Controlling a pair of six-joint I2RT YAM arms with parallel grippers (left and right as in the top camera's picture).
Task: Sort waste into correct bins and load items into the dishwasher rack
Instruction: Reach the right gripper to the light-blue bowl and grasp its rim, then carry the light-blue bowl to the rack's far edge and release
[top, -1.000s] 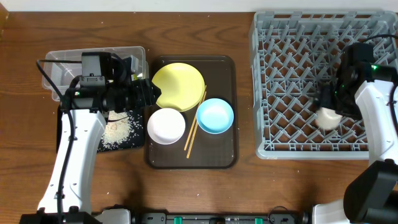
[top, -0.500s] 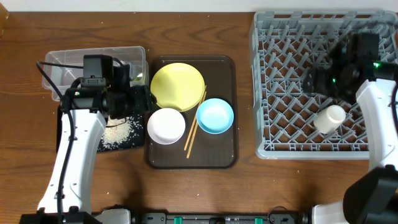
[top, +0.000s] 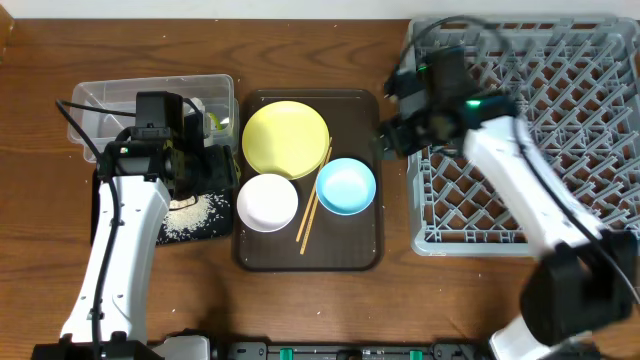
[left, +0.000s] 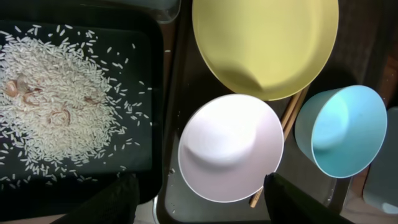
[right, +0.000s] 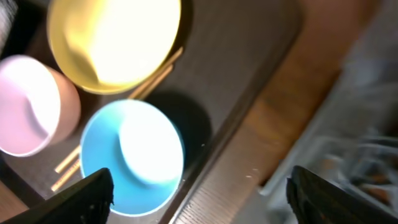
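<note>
The yellow plate (top: 286, 138), white bowl (top: 267, 201), light blue bowl (top: 346, 186) and chopsticks (top: 312, 205) lie on the brown serving tray (top: 360, 255). My left gripper (top: 228, 166) is open and empty at that tray's left edge, its fingers (left: 205, 205) just left of the white bowl (left: 230, 146). My right gripper (top: 388, 135) is open and empty over the tray's right edge, its fingers (right: 205, 199) beside the blue bowl (right: 130, 155). Rice (left: 56, 118) covers the black tray (top: 205, 228). A green wrapper (top: 213, 122) lies in the clear tub (top: 150, 90). The cup is hidden under my right arm.
The grey rack (top: 560, 60) fills the right side, its left wall close to my right gripper. The right wrist view is blurred and shows the rack edge (right: 367, 124). Bare wooden table (top: 320, 50) lies behind the trays.
My right arm let go of the pale cup in the rack and swung left to the brown tray's right edge. My left gripper drew back slightly left off the plate.
</note>
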